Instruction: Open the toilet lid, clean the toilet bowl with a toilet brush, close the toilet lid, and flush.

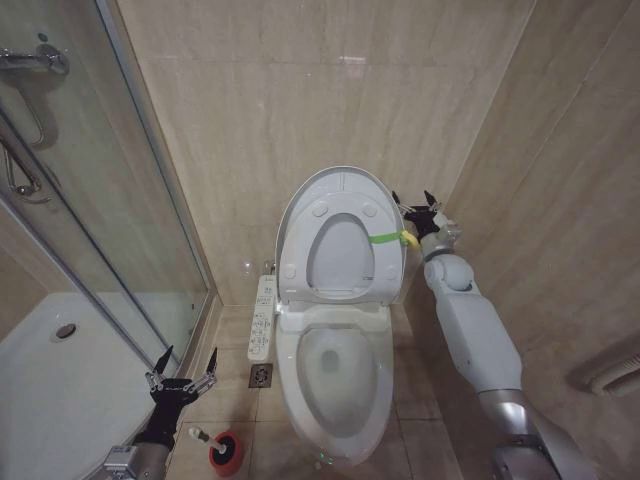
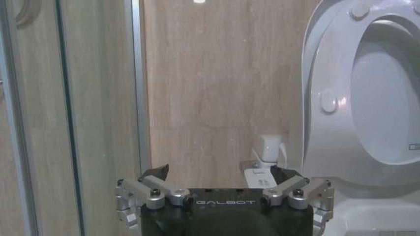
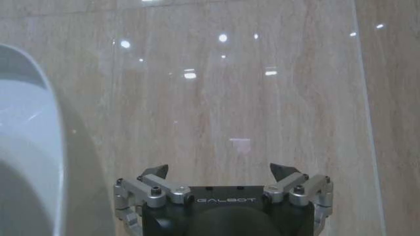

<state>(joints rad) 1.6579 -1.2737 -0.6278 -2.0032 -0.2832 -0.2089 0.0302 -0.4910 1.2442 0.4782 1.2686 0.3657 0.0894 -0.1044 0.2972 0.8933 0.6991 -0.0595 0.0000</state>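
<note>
While toilet lid (image 1: 338, 185) stands raised, right hand (image 1: 415, 207) hovers beside it.

My toilet lid (image 1: 340, 190) stands raised above the open toilet bowl (image 1: 335, 375); the toilet brush (image 1: 205, 436) lies left of the bowl's front.

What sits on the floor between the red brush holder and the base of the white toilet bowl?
In the head view, bare beige floor tile separates the small red round holder from the white ceramic toilet bowl; a small square floor drain lies farther back, beside the bowl.
</note>
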